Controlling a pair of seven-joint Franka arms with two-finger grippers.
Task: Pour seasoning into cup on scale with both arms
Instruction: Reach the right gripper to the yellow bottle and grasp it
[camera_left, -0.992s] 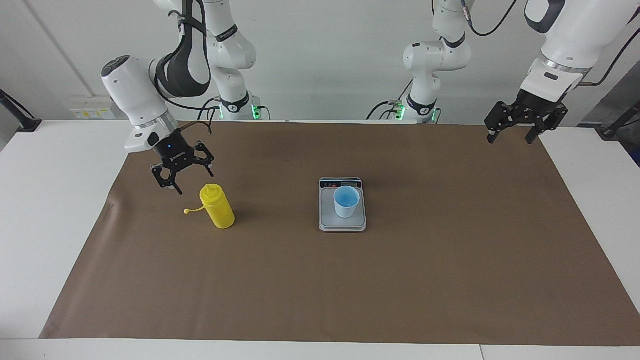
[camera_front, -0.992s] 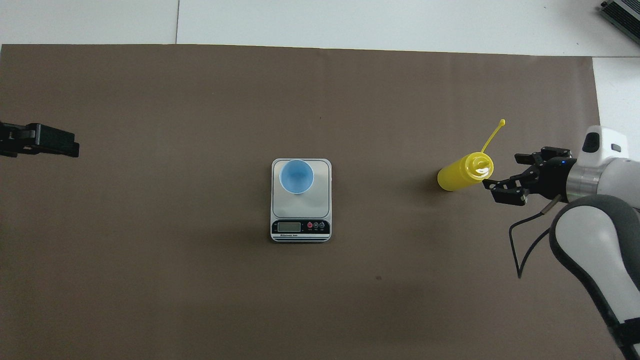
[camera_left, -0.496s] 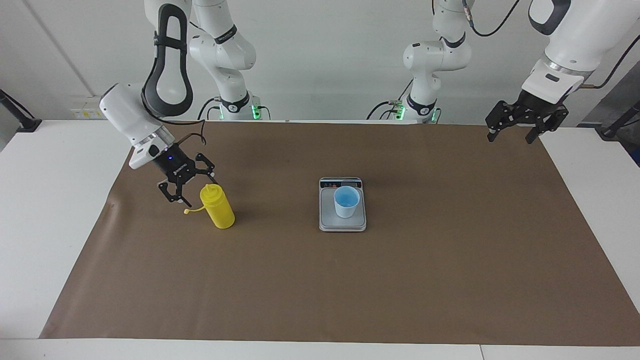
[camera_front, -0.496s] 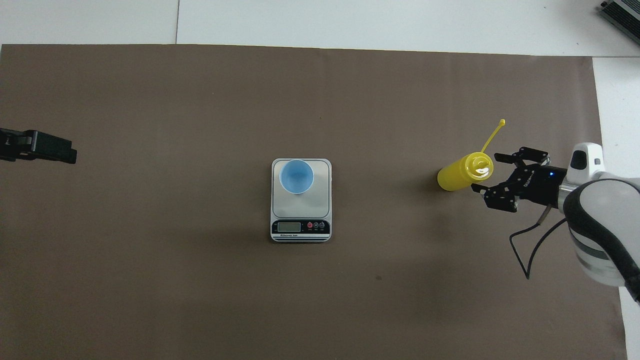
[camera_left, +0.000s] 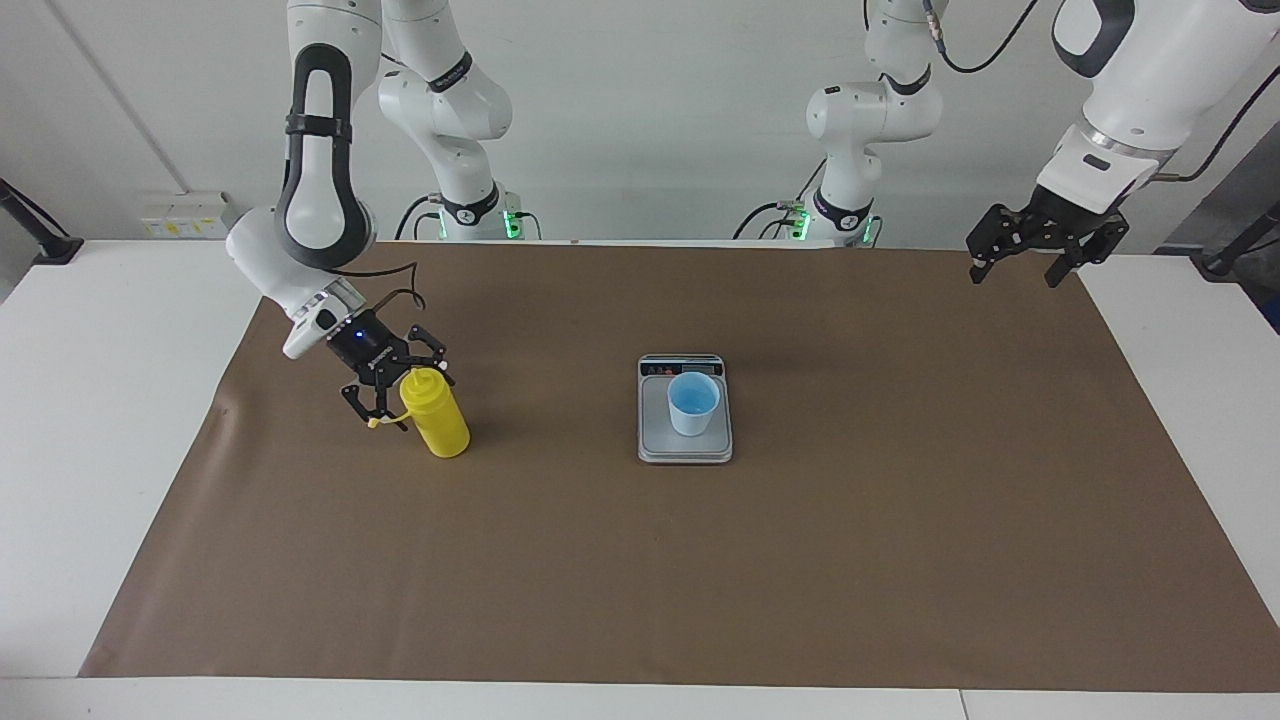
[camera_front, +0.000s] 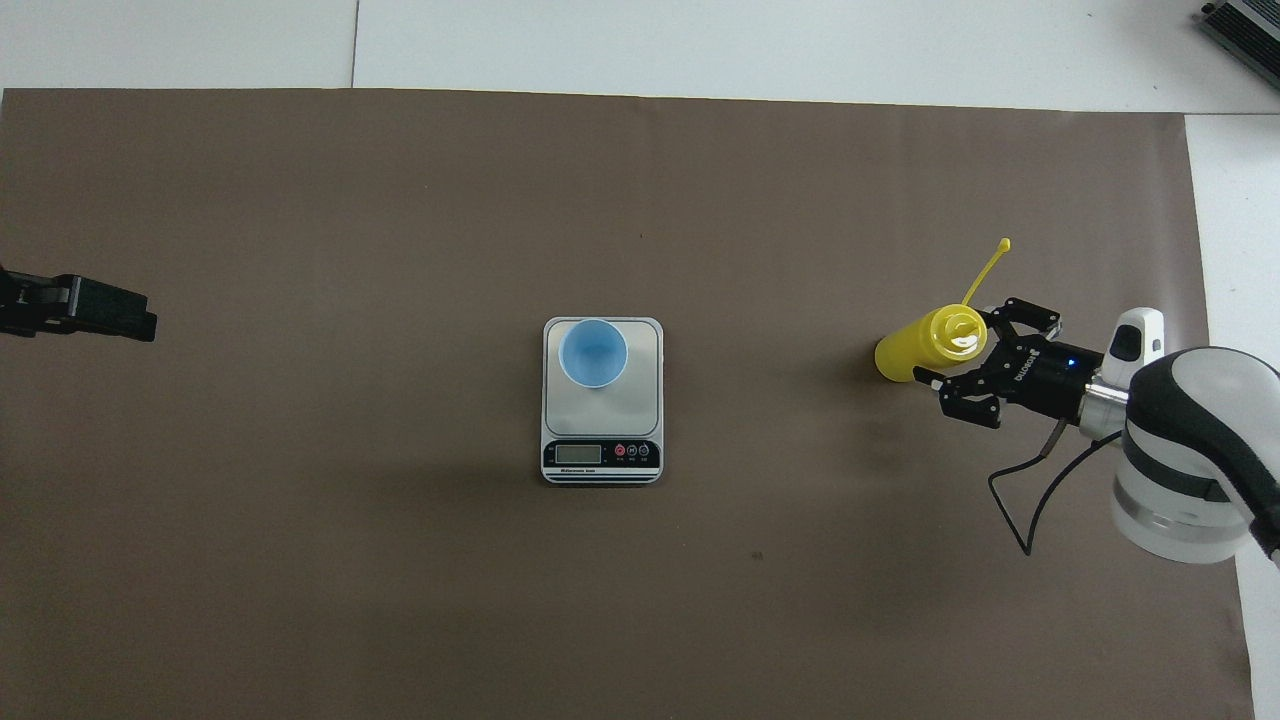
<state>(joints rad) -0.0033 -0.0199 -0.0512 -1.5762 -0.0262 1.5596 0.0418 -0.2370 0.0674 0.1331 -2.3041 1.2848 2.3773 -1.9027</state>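
Right gripper (camera_left: 400, 392) closed in, apparently straddling seasoning (camera_left: 437, 418).

A white worktop (camera_left: 120, 420) carries a wide brown mat (camera_left: 800, 560). On the mat stand the scale (camera_left: 684, 445) near the middle and the yellow seasoning bottle (camera_left: 437, 420) upright toward the right arm's end.

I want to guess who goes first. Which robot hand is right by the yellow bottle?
The right gripper, open around the yellow bottle; the left gripper waits.
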